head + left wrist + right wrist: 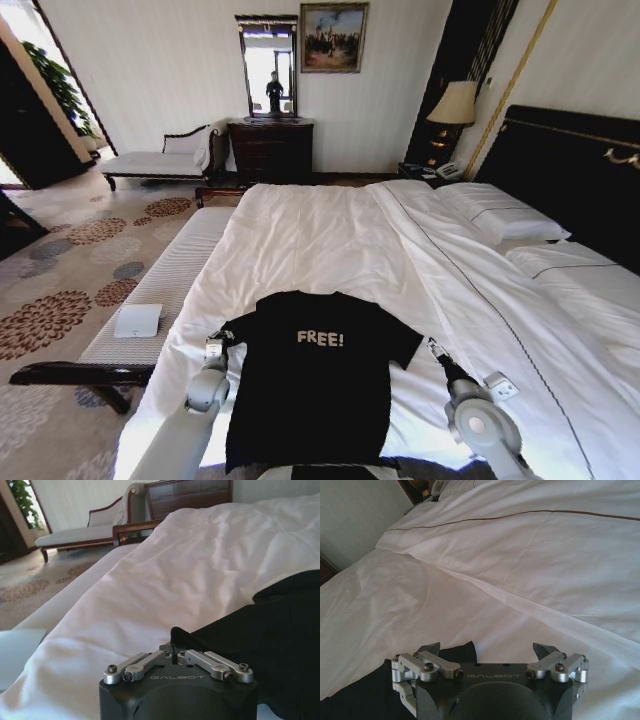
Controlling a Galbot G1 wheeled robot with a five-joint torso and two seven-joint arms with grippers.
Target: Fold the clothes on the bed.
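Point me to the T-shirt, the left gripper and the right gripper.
T-shirt (305, 395): head view, on its black front below the FREE! lettering.
Left gripper (216, 344): head view, between its fingertips at the shirt's left sleeve.
Right gripper (487, 652): right wrist view, between its open fingertips, over the sheet by the sleeve edge.

"FREE!" is printed in white on the T-shirt (310, 385). "GALBOT" is marked on the left tool (176, 656) and the right tool (487, 652).
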